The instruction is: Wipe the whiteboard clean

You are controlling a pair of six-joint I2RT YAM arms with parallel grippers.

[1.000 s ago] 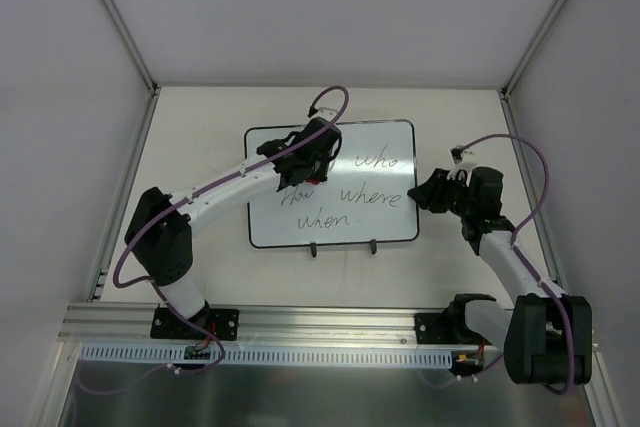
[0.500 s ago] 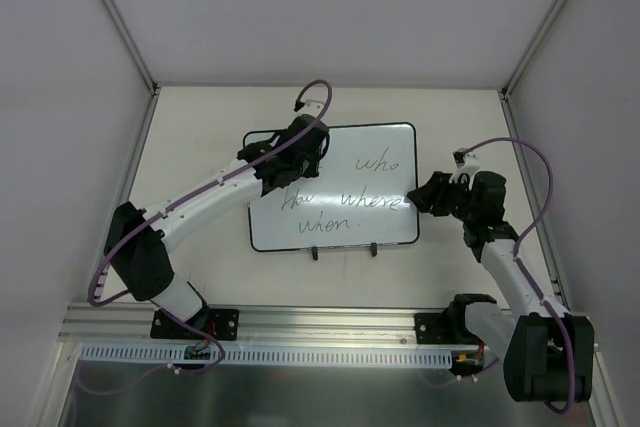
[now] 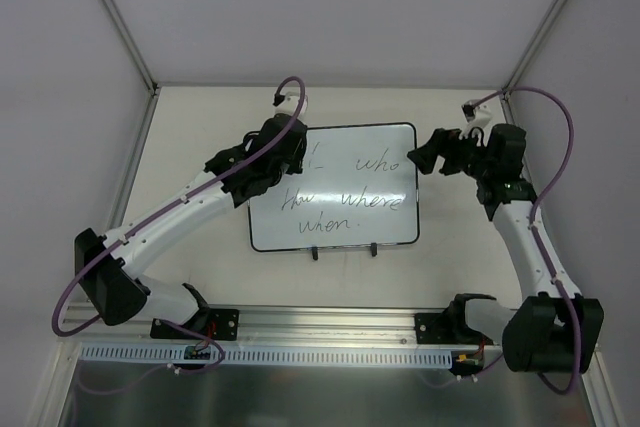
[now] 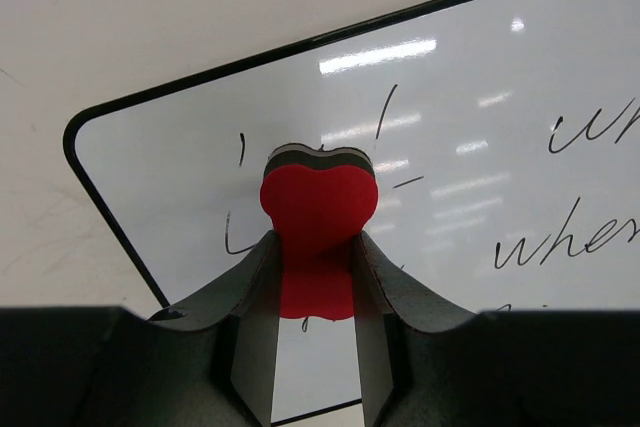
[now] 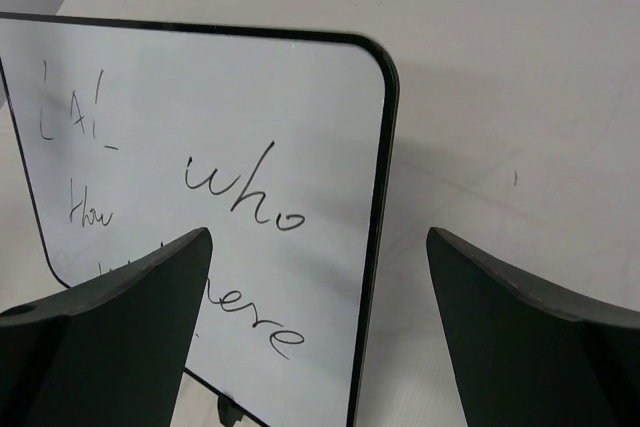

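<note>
Whiteboard: the whiteboard (image 3: 390, 230) lies near the middle of the table (image 3: 190, 137), between the two arms. Its two small black feet (image 3: 313, 250) point toward the arm bases.
Look: a white face in a thin black frame with rounded corners. Glare streaks cross it in the left wrist view.
Writing: black handwriting (image 3: 378, 196) reads "who", "where", "when" and something like "How". In the far left corner there are only short broken strokes (image 4: 240, 149), which look like a partly wiped word.
Eraser: a red eraser (image 4: 318, 209) with a dark felt layer at its tip sits over those broken strokes. The felt is clear of the surface.
Left gripper: the left gripper (image 4: 315, 247) is clamped on the eraser's narrow waist, one finger on each side.
Right gripper: the right gripper (image 5: 318, 247) is spread wide and holds nothing. Its fingers straddle the board's right edge near the far right corner, and contact with the frame is not clear.
Step in hand: lifting the eraser above the board, by the look of it at the far left corner. Most of the words are unwiped, so the job seems to be early.
Next move: the felt needs to sit flat on the board, then sweep right toward "who" and down through the lower lines.
Care: a light board may slide under the push, so the right gripper could steady the frame.
</note>
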